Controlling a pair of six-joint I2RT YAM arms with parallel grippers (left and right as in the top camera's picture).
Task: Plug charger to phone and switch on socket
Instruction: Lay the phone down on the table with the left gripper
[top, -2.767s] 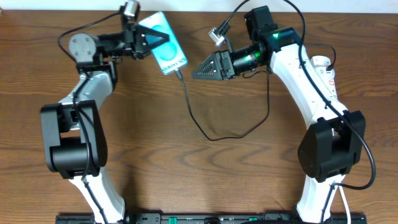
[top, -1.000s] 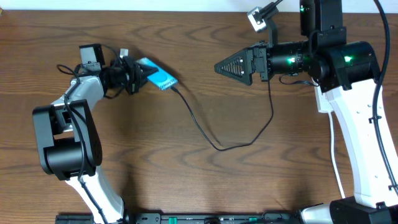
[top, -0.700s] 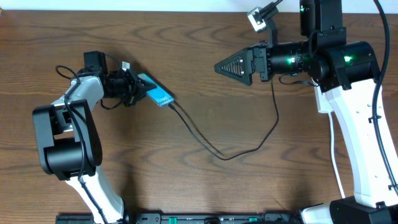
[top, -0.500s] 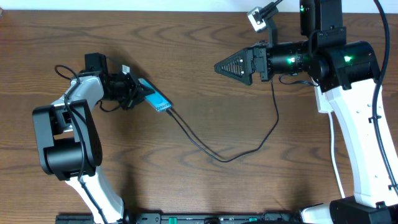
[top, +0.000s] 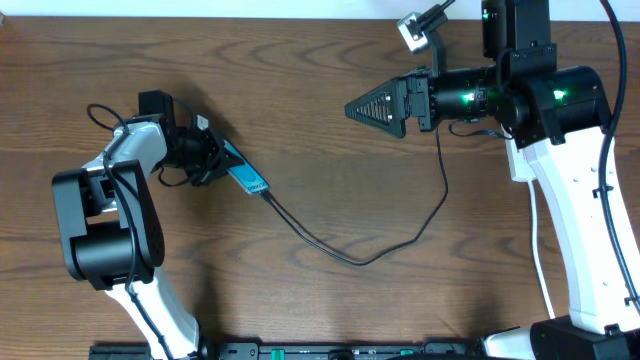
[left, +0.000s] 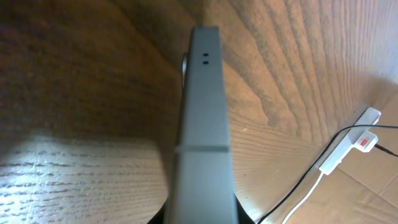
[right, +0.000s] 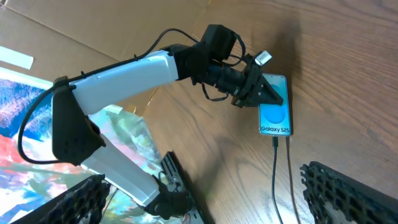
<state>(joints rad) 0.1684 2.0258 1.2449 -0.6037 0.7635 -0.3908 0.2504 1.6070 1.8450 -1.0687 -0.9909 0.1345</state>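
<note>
My left gripper (top: 222, 158) is shut on the phone (top: 247, 172) and holds it tilted on edge at the left of the table. In the left wrist view the phone (left: 203, 118) shows edge-on between the jaws (left: 202, 214). In the right wrist view its teal screen (right: 275, 114) reads "Galaxy S25". The charger cable (top: 360, 259) runs from the phone's lower end in a loop toward the right arm, and its tip (right: 274, 141) sits at the phone's bottom edge. My right gripper (top: 378, 106) is open and empty above the table. The socket (left: 351, 138) lies far off in the left wrist view and is hidden under my right arm in the overhead view.
The socket's white cord (left: 305, 193) and a black cable run beside it. Brown cardboard (right: 124, 25) and a colourful sheet (right: 25, 93) lie beyond the table edge. The wooden table (top: 330, 300) spans the overhead view.
My left gripper has drawn the phone toward the table's front and turned it further on edge. The charger cable has followed and its loop has shifted. The right arm has moved higher.
</note>
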